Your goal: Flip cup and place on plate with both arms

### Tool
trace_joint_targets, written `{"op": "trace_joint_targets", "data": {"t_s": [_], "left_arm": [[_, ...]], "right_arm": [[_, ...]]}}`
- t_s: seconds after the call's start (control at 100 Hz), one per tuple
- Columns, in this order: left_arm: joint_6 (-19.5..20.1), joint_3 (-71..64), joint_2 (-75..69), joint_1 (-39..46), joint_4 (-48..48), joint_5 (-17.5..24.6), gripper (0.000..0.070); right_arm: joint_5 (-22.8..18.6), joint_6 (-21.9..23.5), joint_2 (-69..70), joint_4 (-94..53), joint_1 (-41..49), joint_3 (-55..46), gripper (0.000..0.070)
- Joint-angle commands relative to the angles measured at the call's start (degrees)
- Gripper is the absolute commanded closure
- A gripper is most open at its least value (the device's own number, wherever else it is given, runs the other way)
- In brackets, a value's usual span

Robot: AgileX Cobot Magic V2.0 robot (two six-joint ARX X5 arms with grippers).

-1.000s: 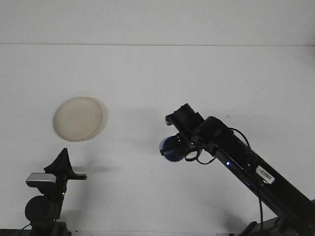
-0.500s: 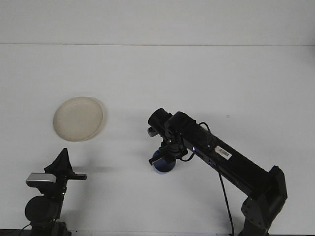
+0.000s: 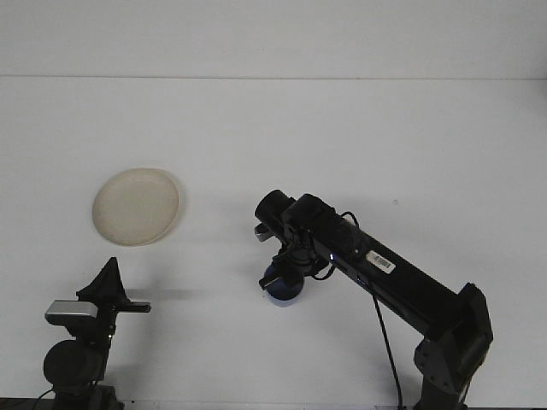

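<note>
Nearest us the left gripper (image 3: 111,275) sits low by the table's front edge, parked, its dark fingers meeting in a point, closed on nothing; beyond it and to its right the right arm (image 3: 376,269) reaches in from the near right corner, wrist bent down; the right gripper (image 3: 280,275) is straight over the cup (image 3: 283,290), down on it; whether its fingers are clamped, just touching, or parted I cannot tell, the wrist hides them; the cup is small and blue, on the table (image 3: 342,137) directly beneath that gripper, and which way up it sits I cannot make out from here; it looks like a light, stiff plastic cup, smooth-walled, so I judge it easy to lift but liable to slip or skid if pinched on the curve; a hold across the rim or wall, squarely, seems the safer bet, and not much squeeze needed; further out, well to the left of the right gripper and beyond the left one, the plate (image 3: 137,206) lies bare and pale, cup not yet on it; beyond that only white table to the back wall.
</note>
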Motion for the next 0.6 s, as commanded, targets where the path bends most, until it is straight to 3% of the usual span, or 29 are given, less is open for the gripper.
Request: {"op": "trace_joint_targets", "data": {"t_s": [0.0, 0.06, 0.28, 0.59], "left_arm": [[0.39, -1.16, -0.09, 0.07, 0.63, 0.07, 0.0689], [0.39, -1.16, -0.09, 0.07, 0.63, 0.07, 0.0689], [0.39, -1.16, -0.09, 0.07, 0.66, 0.09, 0.0689], [0.39, -1.16, -0.09, 0.07, 0.63, 0.07, 0.0689]], "right_arm": [[-0.04, -0.46, 1.53, -0.52, 0.22, 2.21, 0.033], [-0.04, -0.68, 1.53, -1.27, 0.13, 3.28, 0.0278], [-0.02, -2.27, 0.63, -2.47, 0.09, 8.68, 0.0278], [-0.07, -8.0, -6.64, -2.56, -5.05, 10.47, 0.0279]]}}
